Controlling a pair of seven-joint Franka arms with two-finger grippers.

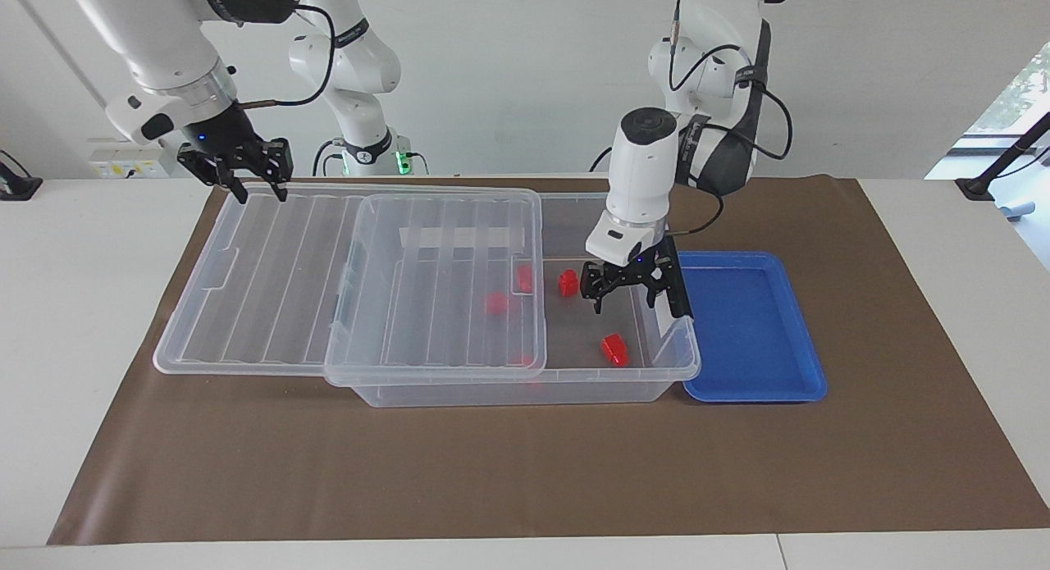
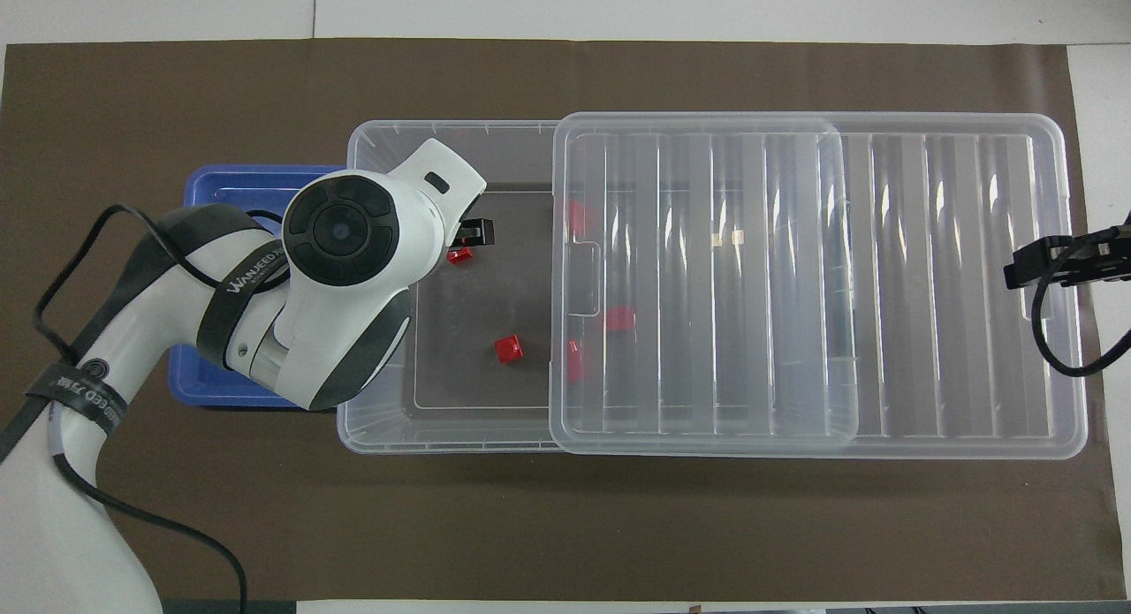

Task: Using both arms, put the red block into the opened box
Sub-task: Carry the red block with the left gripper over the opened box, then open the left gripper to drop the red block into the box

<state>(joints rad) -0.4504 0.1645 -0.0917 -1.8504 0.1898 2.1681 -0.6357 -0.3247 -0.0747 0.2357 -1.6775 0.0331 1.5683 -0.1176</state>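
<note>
The clear box [image 1: 509,389] has its ribbed lid [image 1: 271,275] slid toward the right arm's end, so the end nearest the left arm stands uncovered. One red block [image 1: 614,348] lies loose on the box floor, near the wall farthest from the robots. My left gripper [image 1: 626,305] hangs open and empty above that uncovered part, clear of the block. A second red block [image 1: 566,283] lies nearer the robots. Several more show through the lid. My right gripper [image 1: 262,197] hovers over the middle of the lid's far end, at the right arm's side, fingertips apart, holding nothing.
A shallow blue tray [image 1: 750,324] sits against the box at the left arm's end of the table. Brown paper [image 1: 525,471] covers the table under everything. In the overhead view the left arm's wrist [image 2: 353,234] covers the tray's edge and the box's corner.
</note>
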